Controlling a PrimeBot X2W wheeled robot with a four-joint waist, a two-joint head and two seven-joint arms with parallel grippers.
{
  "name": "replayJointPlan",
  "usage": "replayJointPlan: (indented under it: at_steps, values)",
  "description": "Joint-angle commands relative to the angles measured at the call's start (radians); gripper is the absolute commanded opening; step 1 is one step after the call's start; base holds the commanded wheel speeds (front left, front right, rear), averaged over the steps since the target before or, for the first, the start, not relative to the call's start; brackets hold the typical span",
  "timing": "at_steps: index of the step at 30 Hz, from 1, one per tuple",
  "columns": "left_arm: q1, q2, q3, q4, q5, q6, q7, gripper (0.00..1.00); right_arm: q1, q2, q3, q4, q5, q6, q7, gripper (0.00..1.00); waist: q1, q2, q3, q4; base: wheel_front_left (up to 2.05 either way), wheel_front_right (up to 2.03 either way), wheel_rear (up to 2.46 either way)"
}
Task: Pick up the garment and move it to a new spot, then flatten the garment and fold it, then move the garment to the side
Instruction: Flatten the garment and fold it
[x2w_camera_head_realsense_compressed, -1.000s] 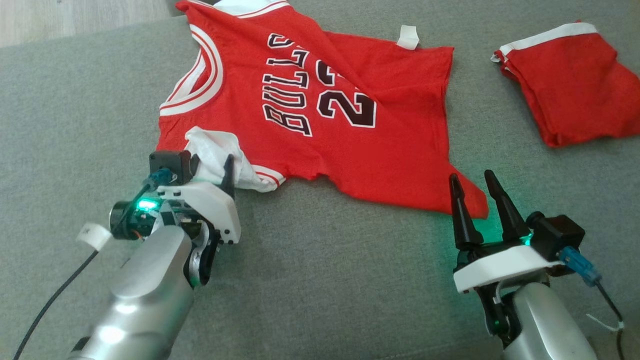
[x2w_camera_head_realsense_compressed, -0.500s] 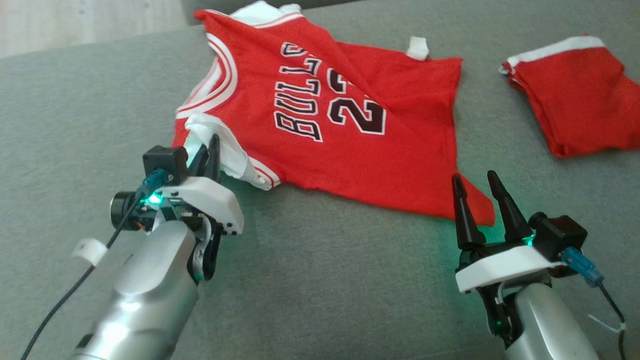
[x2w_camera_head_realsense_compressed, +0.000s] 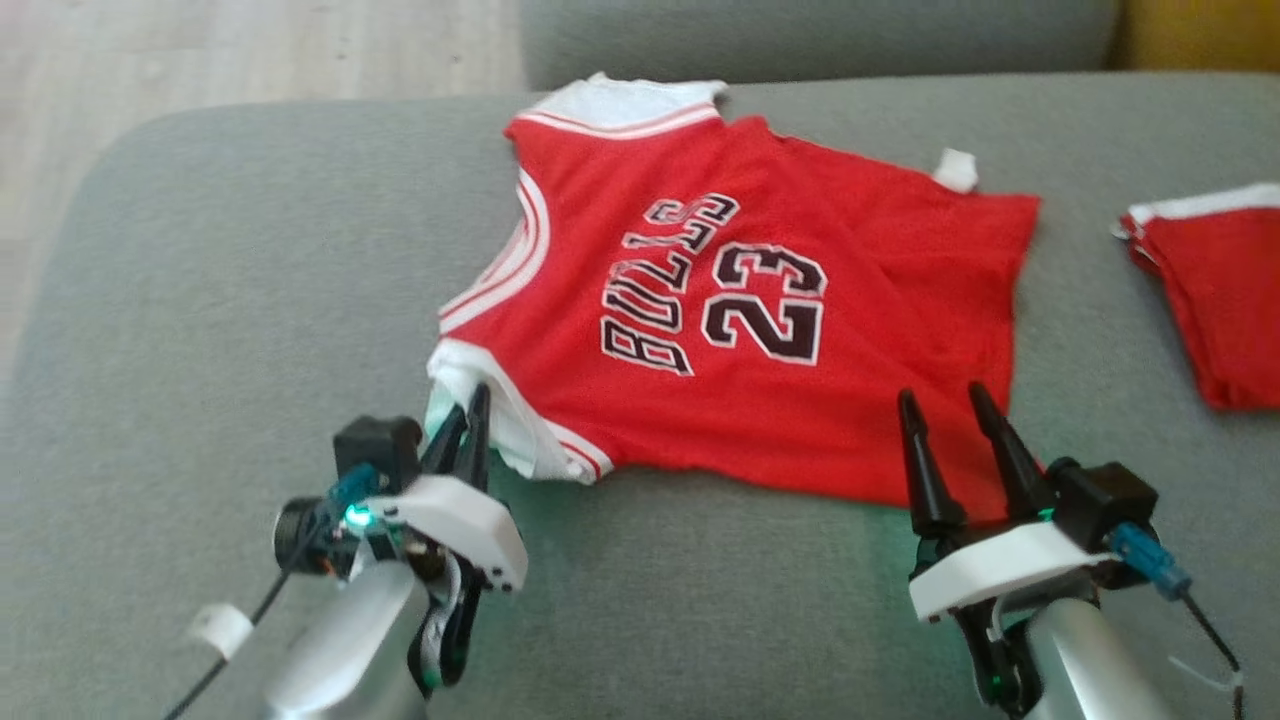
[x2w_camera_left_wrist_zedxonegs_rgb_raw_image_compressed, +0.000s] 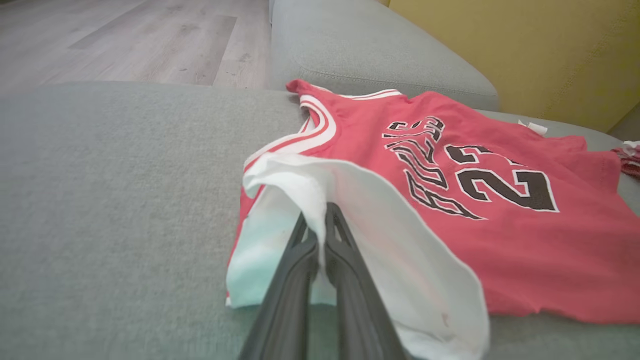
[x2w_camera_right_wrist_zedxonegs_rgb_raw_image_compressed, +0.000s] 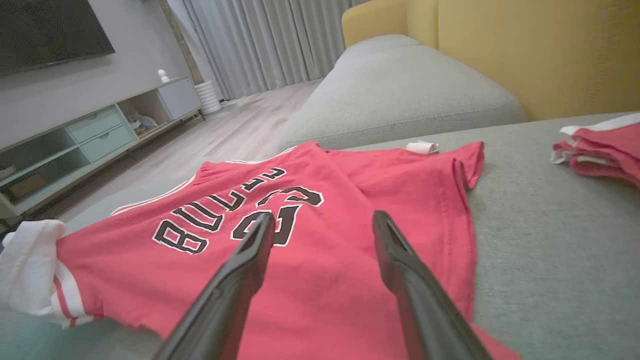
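Jersey (x2w_camera_head_realsense_compressed: 800, 400) on sofa (x2w_camera_head_realsense_compressed: 200, 300) (neck leftward, hem rightward), left gripper (x2w_camera_head_realsense_compressed: 468, 402) pinching its near-left corner, right gripper (x2w_camera_head_realsense_compressed: 940, 392) wide

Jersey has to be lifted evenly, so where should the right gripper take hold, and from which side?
Probably the hem corner nearest the right gripper, approached low from the robot's side: it lies flat at the jersey edge, opposite the shoulder the left gripper pinches.

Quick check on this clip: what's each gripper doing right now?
Left gripper: jaws shut on the jersey's white turned-out edge.
Right gripper: jaws open, holding nothing.
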Motion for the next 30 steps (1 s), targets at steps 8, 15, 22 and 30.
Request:
replayJointPlan:
  at_steps: [8, 15, 22, 30]
  values:
    - [0.038, 0.033, 0.046, -0.061, -0.015, 0.047, -0.034, 1.0, -0.01, -0.001, 0.027, -0.018, -0.012, -0.001, -0.011, 1.0, 0.0001, 0.0, -0.039, 0.063, 0.0, 0.0, 0.0]
    - [0.11, 0.061, 0.06, -0.091, -0.028, 0.073, -0.05, 1.0, 0.009, -0.001, 0.027, -0.011, -0.013, -0.001, -0.011, 1.0, 0.0001, 0.0, -0.067, 0.092, 0.0, 0.0, 0.0]
    - [0.134, 0.095, 0.067, -0.135, -0.006, 0.099, -0.09, 1.0, 0.012, -0.001, 0.035, -0.011, -0.011, -0.001, -0.011, 1.0, 0.0001, 0.0, -0.078, 0.097, 0.0, 0.0, 0.0]
    - [0.123, 0.11, 0.044, -0.176, 0.045, 0.091, -0.134, 1.0, 0.015, -0.001, 0.036, -0.02, -0.015, -0.001, -0.011, 1.0, 0.0001, 0.0, -0.061, 0.075, 0.0, 0.0, 0.0]
